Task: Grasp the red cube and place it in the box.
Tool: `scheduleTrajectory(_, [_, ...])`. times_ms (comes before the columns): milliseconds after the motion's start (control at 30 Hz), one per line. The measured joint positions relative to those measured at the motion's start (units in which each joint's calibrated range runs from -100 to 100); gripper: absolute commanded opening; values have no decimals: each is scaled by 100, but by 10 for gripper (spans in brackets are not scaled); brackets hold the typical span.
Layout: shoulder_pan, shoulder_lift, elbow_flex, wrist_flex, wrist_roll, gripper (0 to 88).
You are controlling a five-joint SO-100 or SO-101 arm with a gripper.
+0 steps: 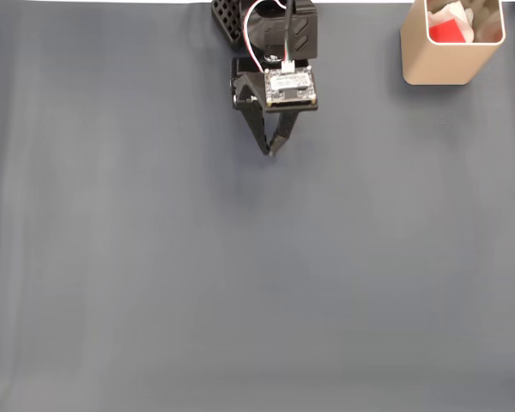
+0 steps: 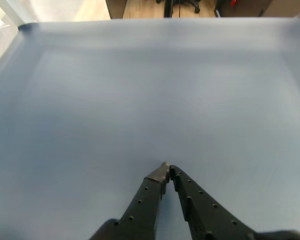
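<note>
Gripper [image 1: 269,152] is seen pinched closed with nothing between the fingers, tips meeting in a point just above the grey mat [image 1: 154,283]; the wrist view [image 2: 167,168] backs that up, jaws together over bare cloth. From there outward, the arm [image 1: 279,51] is folded in close to its base at the top edge of the fixed view, wrist angled down and forward. Red cube [image 1: 446,31] is spotted already inside the box [image 1: 442,64] at the top right, well apart from the claw, sitting among some pale stuff that can't really be made out. So the placing looks done, and probably nothing more is called for than parking the arm, as far as can be judged.
</note>
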Motion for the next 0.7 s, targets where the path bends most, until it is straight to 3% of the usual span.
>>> scheduleTrajectory(367, [195,-62,0,1706,83,1])
scheduleTrajectory(700, [188,-62,0,2510,215,7])
